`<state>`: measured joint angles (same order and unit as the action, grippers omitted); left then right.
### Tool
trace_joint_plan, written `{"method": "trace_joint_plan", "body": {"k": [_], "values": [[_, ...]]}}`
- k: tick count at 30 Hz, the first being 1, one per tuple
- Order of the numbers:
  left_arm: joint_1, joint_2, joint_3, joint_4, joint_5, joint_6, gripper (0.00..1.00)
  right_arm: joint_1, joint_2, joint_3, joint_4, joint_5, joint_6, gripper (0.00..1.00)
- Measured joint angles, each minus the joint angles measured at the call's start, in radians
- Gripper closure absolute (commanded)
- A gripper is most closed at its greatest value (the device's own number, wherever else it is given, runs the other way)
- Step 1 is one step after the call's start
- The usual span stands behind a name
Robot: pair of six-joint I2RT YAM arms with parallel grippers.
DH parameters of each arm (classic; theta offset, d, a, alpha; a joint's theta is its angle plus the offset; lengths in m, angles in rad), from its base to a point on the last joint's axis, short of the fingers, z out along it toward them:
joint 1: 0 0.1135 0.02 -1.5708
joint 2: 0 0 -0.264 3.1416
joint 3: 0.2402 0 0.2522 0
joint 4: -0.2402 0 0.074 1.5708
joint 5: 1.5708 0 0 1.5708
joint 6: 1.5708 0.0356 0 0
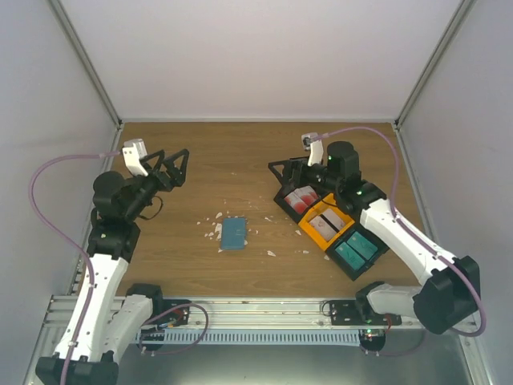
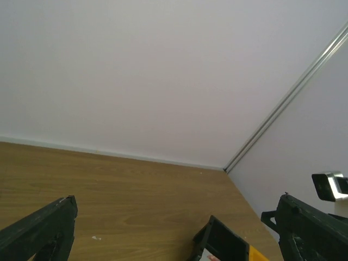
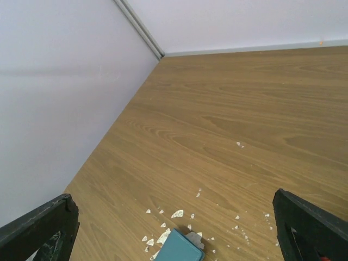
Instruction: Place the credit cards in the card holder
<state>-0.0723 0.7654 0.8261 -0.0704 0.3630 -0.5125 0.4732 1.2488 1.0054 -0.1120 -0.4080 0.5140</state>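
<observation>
1. The card holder point(image 1: 234, 233) lies flat near the middle of the tabletop point(image 1: 240, 152); white scraps point(image 1: 214, 230) are scattered just beside it.
2. The credit cards point(image 1: 301, 198) lie apart from it to the right, in the black bin point(image 1: 280, 201) and the orange bin point(image 1: 306, 233); a teal bin point(image 1: 358, 250) adjoins these.
3. The right claw point(image 1: 280, 176) hovers by the black bin; jaws spread wide, gripping nothing.
4. The left claw point(image 1: 180, 167) hangs over the far-left tabletop; jaws wide, empty.

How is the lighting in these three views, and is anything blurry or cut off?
Top external: soft, even light, faint shadows, no glare, card holder clear. Left wrist: blank bright wall, left pincer fingers dark and cropped. Right wrist: table grain crisp, card holder cut off at the bottom edge.
</observation>
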Motion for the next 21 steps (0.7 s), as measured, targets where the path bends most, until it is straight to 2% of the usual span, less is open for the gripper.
{"method": "trace_joint_plan", "body": {"k": [8,13,18,21], "values": [[0.0,-0.056,-0.065,-0.063,0.014,-0.063,0.01,0.044,0.127,0.047,-0.007,0.065,0.027,0.04],[-0.006,-0.05,-0.181,-0.151,0.038,-0.123,0.01,0.168,0.271,0.123,-0.027,0.16,0.051,0.08],[-0.013,0.013,-0.22,-0.261,0.039,-0.145,0.01,0.299,0.351,0.134,-0.03,0.226,0.09,0.16],[-0.013,0.037,-0.241,-0.317,0.016,-0.159,0.06,0.367,0.397,0.134,-0.036,0.272,0.119,0.2]]}}
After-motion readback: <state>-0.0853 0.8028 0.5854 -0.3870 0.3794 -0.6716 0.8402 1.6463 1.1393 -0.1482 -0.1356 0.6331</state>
